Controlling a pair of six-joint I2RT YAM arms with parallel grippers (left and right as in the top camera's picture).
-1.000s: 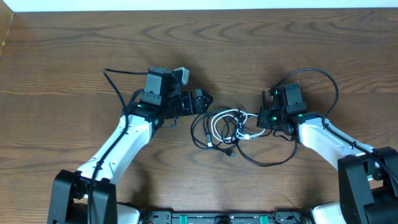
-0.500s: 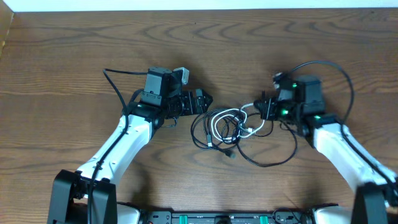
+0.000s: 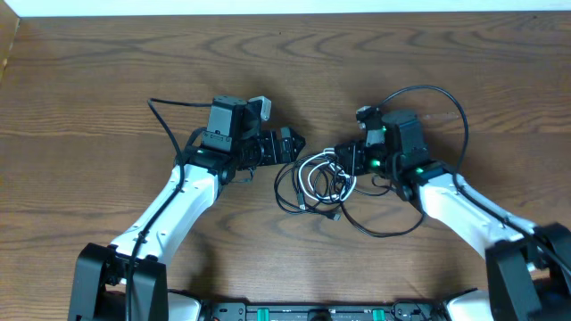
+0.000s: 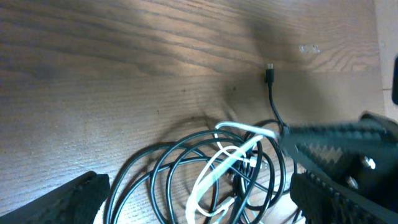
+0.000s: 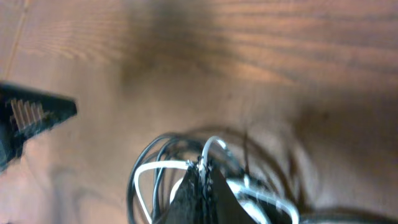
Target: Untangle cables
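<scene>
1. Plainly, from overhead the cables (image 3: 312,183) lie as one knot at the middle of the desk (image 3: 107,80), between the two arms, and one black loop (image 3: 384,234) trails toward the near edge.
   - The left fingers (image 3: 290,136) are spread wide just beside the knot's left rim and hold nothing.
   - The right fingers (image 3: 346,160) are pressed together at its right side.
   - With nothing pinning the far side, a pull from the right would likely drag the whole bundle or tighten it.
   - The desk is brown wood grain, and of the room only a pale strip (image 3: 268,7) shows beyond its far edge.
2. From the left wrist, the black coils (image 4: 155,174) and the white cord (image 4: 214,171) cross between the wide left fingers (image 4: 68,199).
   - A black plug (image 4: 270,73) lies free on bare wood beyond the coils.
   - Closing this high would probably catch no strands.
   - The right arm's dark tip (image 4: 336,134) is close, so the two arms could knock together.
3. From the right wrist the view is blurred.
   - The shut right fingers (image 5: 202,193) point into the strands (image 5: 149,171).
   - Whether a cord is pinched between them cannot be told, and a weak hold would slip.
   - The wood (image 5: 280,37) looks smooth, so loose cords would likely slide on it.
</scene>
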